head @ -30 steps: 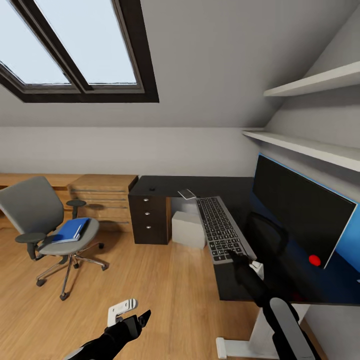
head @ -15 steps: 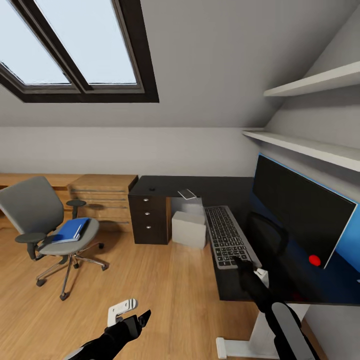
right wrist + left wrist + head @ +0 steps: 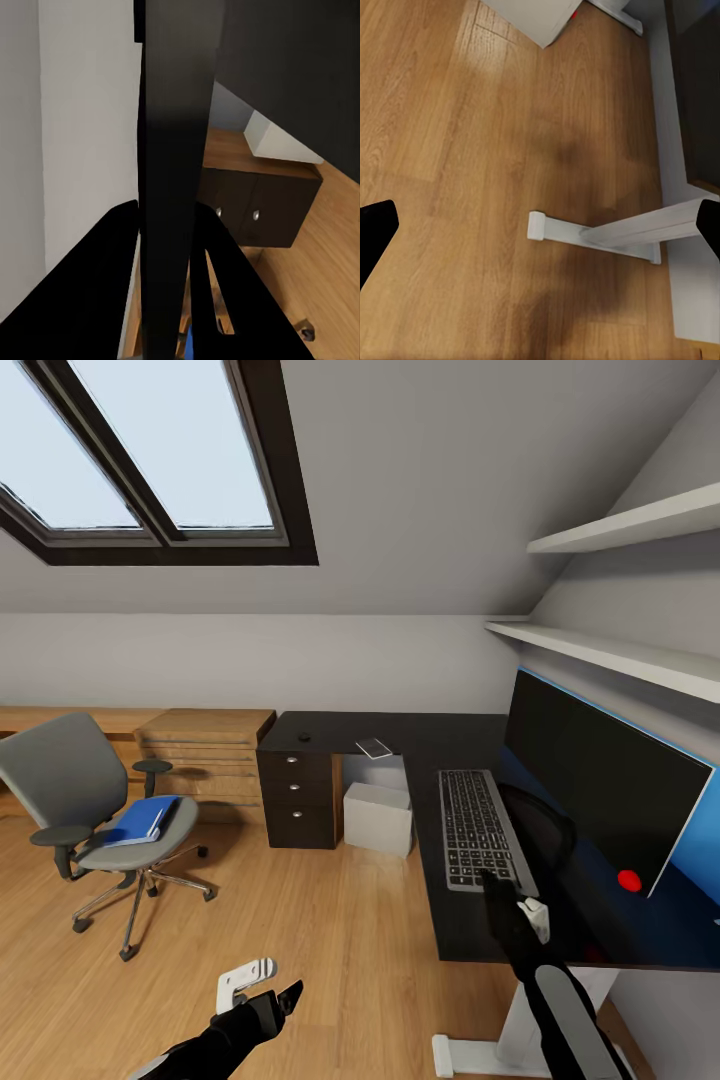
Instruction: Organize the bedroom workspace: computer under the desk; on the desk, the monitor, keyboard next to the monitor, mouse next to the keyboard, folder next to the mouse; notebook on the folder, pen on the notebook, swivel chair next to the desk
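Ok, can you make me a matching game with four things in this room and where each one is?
Things:
1. keyboard
2. folder
3. computer
4. monitor

Places:
A. on the seat of the swivel chair
B. on the floor under the desk
C. standing at the back of the desk, by the wall
D. just above the desk, held at its near end by the right gripper

Pairs: 1-D, 2-A, 3-B, 4-C

monitor (image 3: 600, 785) close behind keyboard (image 3: 478, 840) — desk (image 3: 445, 920)
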Motion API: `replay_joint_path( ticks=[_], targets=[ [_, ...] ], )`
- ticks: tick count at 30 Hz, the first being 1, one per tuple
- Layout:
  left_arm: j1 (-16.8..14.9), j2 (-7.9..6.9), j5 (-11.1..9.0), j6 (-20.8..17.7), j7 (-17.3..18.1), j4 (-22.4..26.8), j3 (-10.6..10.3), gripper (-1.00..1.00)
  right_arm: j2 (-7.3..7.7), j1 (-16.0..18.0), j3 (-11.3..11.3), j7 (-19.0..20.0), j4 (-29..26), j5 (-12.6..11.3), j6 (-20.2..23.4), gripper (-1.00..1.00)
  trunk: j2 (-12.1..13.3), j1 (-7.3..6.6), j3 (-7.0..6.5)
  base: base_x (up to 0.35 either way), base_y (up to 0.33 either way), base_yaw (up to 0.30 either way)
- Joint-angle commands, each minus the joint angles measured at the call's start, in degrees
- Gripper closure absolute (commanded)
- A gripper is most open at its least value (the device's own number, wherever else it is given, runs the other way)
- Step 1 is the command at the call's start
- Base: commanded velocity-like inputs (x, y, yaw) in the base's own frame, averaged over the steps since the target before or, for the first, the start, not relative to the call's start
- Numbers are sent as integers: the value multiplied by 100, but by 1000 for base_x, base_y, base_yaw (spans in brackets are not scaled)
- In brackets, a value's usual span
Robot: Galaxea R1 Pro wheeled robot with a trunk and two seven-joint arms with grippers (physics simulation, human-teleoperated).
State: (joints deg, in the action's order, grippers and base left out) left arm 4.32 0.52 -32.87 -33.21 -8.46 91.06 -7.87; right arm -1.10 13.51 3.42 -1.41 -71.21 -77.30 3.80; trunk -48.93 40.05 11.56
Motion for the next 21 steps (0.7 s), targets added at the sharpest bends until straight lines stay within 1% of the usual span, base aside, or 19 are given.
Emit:
replay_joint_path(
  ticks=[1, 4, 10, 15, 21],
  targets=[
    [-1, 1, -61, -19, -50, 9, -3, -100, -9, 4, 11, -7, -8, -48, 29, 100, -6, 1, 7, 0, 0, 0],
    [-1, 1, -61, -19, -50, 9, -4, -100, -14, 5, -9, -15, -7, -51, 23, 100, -6, 1, 7, 0, 0, 0],
    [-1, 1, -61, -19, -50, 9, -4, -100, -21, 3, -184, -23, -7, -55, 31, 100, -6, 1, 7, 0, 0, 0],
    [-1, 1, -61, -19, -50, 9, -4, -100, -22, 3, -227, -41, -10, -79, 35, 100, -6, 1, 7, 0, 0, 0],
    [-1, 1, -61, -19, -50, 9, -4, -100, -28, 4, -223, -422, -29, -111, 41, 100, -6, 1, 7, 0, 0, 0]
  ],
)
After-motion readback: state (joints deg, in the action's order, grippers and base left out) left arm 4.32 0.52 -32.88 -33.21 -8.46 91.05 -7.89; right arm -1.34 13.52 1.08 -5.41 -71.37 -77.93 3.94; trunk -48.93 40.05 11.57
